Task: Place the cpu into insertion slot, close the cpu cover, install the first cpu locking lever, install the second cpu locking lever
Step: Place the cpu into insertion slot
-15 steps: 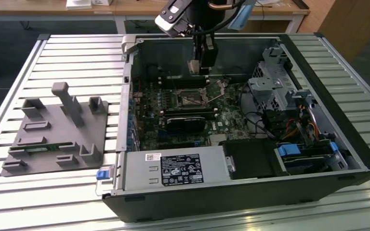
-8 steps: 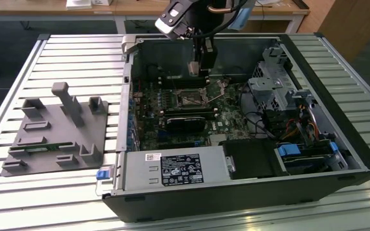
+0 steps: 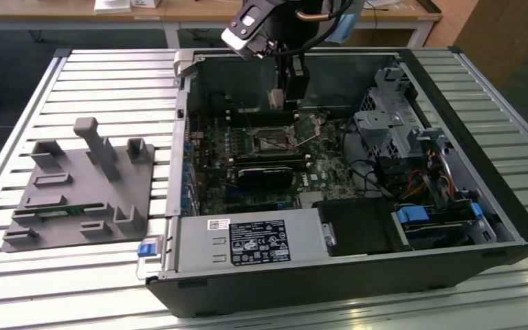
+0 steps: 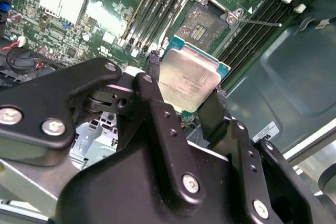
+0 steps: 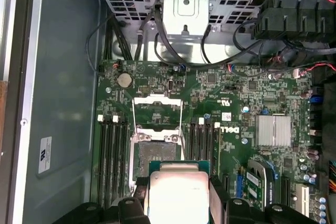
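I count one cpu (image 4: 190, 77), one insertion slot (image 4: 203, 23) and one cpu cover (image 5: 157, 113), which is flipped open beyond the slot. The gripper (image 4: 184, 92) has its two fingers (image 4: 211, 109) clamped on opposite edges of the cpu, holding it over the motherboard (image 5: 231, 93), near the bare slot but not in it. Black memory slots (image 5: 113, 156) flank the socket on both sides, with the drive cage (image 3: 388, 124) well apart inside the open computer case (image 3: 337, 275).
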Controlling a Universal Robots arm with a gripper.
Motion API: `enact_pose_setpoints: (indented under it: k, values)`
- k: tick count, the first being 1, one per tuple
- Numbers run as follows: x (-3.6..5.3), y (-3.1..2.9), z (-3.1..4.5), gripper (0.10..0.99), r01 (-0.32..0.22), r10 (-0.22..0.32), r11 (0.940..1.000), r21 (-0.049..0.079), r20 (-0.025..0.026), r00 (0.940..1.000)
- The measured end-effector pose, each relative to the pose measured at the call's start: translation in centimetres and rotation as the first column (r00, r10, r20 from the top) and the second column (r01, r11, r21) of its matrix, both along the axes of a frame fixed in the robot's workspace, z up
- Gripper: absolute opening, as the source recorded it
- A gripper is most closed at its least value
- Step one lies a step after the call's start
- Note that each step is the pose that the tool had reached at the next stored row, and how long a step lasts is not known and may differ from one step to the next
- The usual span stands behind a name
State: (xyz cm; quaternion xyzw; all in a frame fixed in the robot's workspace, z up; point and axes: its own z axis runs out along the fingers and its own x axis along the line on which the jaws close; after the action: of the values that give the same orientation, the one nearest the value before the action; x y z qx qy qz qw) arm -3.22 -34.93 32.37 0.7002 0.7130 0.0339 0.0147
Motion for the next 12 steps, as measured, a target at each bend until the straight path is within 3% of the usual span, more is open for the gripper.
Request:
enact_pose_setpoints:
  k: [8, 12]
  values:
    - [0.00, 0.29, -0.40, 0.541, -0.002, 0.002, 1.0000, 0.000, 0.0003, 1.0000]
    - [0.01, 1.00, -0.77, 0.541, -0.002, 0.002, 1.0000, 0.000, 0.0004, 1.0000]
